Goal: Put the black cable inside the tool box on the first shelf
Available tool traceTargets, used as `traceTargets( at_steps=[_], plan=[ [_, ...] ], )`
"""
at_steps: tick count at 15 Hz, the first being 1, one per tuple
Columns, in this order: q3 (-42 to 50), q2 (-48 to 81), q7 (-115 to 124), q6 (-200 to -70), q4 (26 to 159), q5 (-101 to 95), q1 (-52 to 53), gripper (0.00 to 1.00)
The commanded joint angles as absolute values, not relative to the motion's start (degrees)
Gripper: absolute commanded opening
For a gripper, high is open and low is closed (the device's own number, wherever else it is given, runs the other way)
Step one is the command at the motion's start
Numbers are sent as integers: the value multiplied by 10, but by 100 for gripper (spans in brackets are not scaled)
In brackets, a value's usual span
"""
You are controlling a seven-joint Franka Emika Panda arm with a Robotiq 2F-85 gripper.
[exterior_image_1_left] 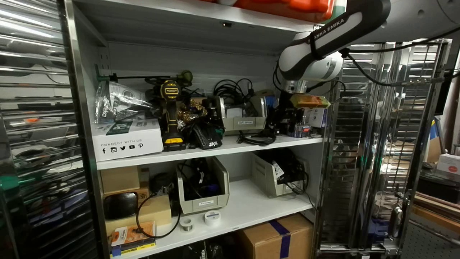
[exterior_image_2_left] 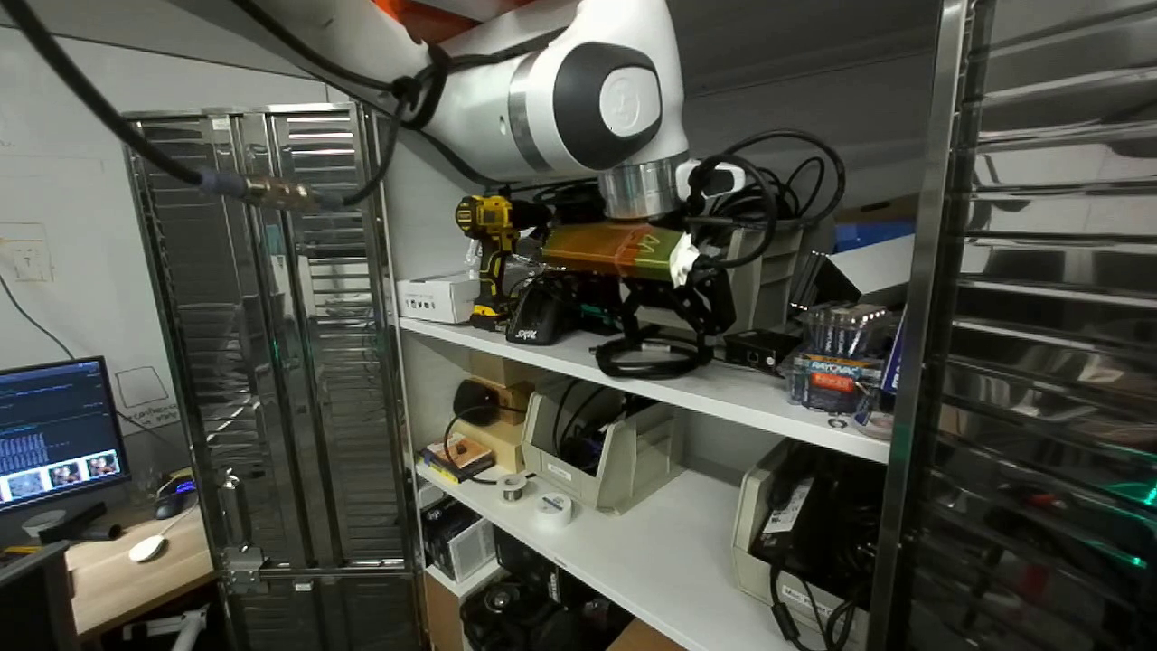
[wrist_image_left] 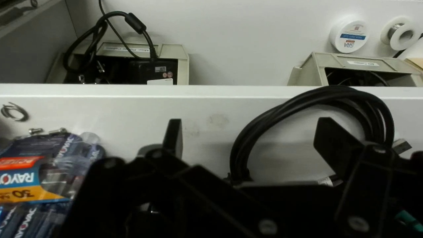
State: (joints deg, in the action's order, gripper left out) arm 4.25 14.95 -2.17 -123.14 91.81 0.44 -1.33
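Observation:
The black cable (exterior_image_1_left: pixel 260 142) lies coiled near the front edge of the first shelf (exterior_image_1_left: pixel 230 146), in front of the tool box (exterior_image_1_left: pixel 244 124). The tool box is a pale bin with black cables inside. In an exterior view the coil (exterior_image_2_left: pixel 651 368) lies under my gripper (exterior_image_2_left: pixel 671 336), which partly hides the tool box (exterior_image_2_left: pixel 764 271). In the wrist view my gripper (wrist_image_left: pixel 251 138) is open and empty. The left side of the cable coil (wrist_image_left: pixel 277 114) shows between the fingers, and the right finger overlaps the loop. Contact cannot be told. The tool box is out of the wrist view.
A yellow-black drill (exterior_image_1_left: pixel 171 111), a SKIL charger (exterior_image_1_left: pixel 206 136) and a white carton (exterior_image_1_left: pixel 127 140) stand left of the tool box. A battery pack (exterior_image_2_left: pixel 832 375) and a small black box (exterior_image_2_left: pixel 759 348) stand on the gripper's other side. The lower board (exterior_image_1_left: pixel 248 201) holds bins.

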Motion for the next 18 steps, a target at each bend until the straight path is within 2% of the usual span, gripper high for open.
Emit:
traceTargets(
  at_steps=[1, 18],
  plan=[
    [32, 185, -21, -1230, 863, -15, -13, 100],
    [9, 248, -20, -1116, 776, -28, -4, 100]
  ],
)
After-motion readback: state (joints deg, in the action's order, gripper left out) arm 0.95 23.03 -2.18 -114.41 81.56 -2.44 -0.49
